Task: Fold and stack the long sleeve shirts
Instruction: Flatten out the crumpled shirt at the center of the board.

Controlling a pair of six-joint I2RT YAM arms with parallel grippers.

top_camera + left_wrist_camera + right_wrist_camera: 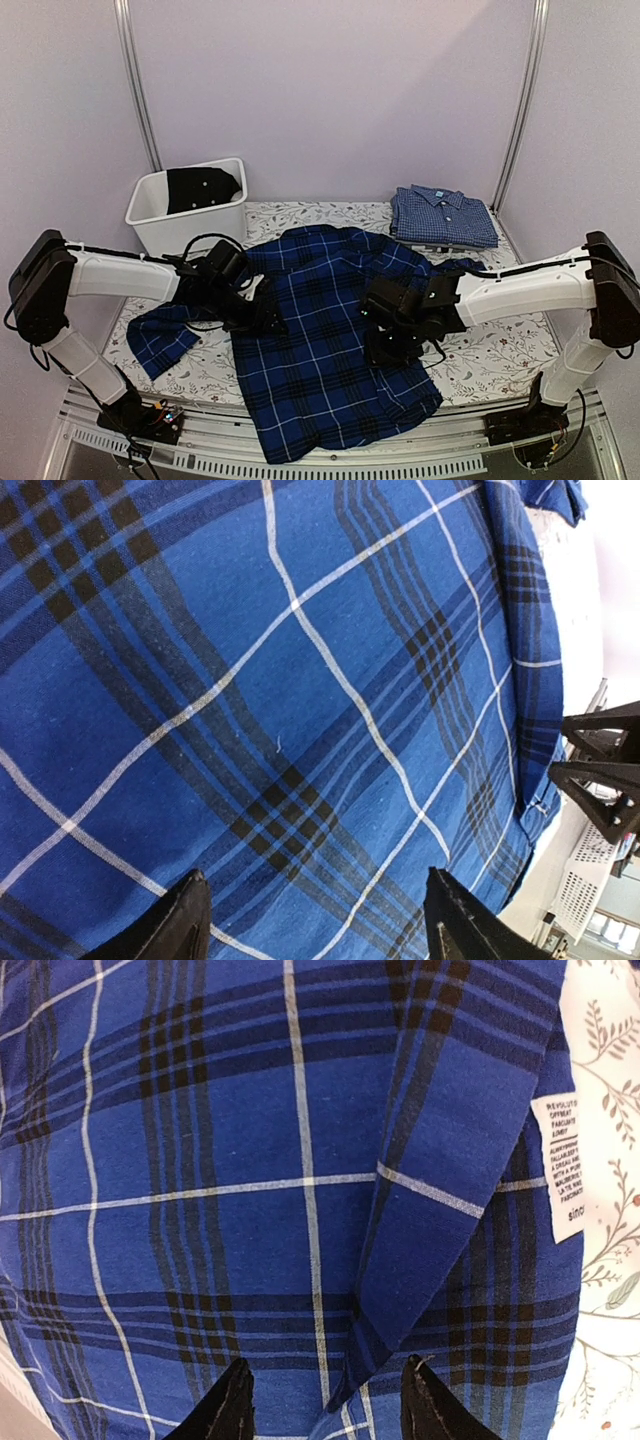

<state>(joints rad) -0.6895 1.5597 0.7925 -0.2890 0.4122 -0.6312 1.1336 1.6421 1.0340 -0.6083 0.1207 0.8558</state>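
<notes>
- The navy and royal-blue plaid shirt [310, 350] lies spread out on the floral-covered table [500, 350]. Its hem reaches the table's near edge, and one sleeve trails off to its left.
- The left gripper [315, 875] hangs over the plaid shirt's left side, close above the cloth. Its fingers [180, 920] are spread wide with nothing between them.
- The right gripper [325, 1365] is over the plaid shirt's right side. Its fingers [230, 1405] stand apart, and a folded edge of the plaid runs down into the gap without being pinched.
- A white care label [562, 1165] shows on the shirt's turned-back edge.
- The lighter blue checked shirt [443, 215] sits folded beyond the plaid shirt's right shoulder.
- A white bin [170, 228] holding a dark garment [200, 187] stands beyond the plaid shirt's left side.
</notes>
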